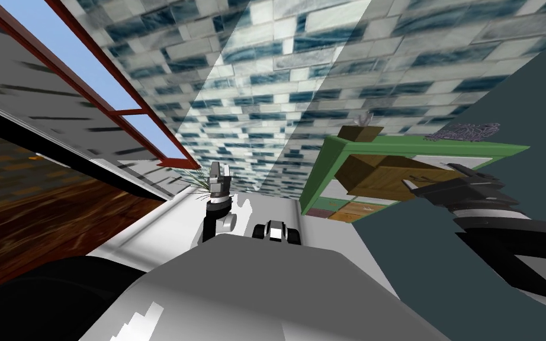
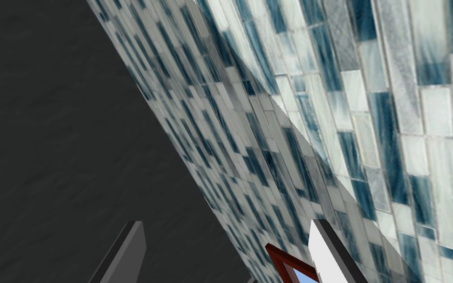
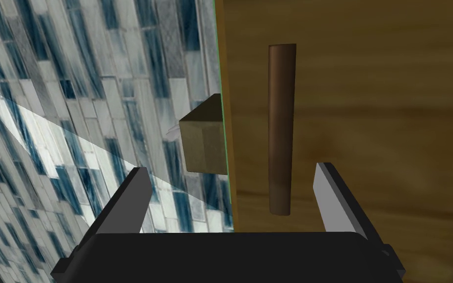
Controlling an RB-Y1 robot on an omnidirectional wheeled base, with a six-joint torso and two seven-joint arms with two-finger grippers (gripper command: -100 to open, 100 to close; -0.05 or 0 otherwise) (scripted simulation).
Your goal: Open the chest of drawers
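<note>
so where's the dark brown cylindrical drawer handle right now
In the right wrist view, the dark brown cylindrical handle sits on the wooden drawer front, between the fingers of the open right gripper.

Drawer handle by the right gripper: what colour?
Dark brown handle, on a lighter wood drawer front; clearest in right wrist view.

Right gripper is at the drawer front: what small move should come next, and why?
Probably shut the right gripper on the brown bar handle. Its fingers stand open on either side of the bar, which sits on the wooden drawer front, so a grip seems ready before any pull.
</note>
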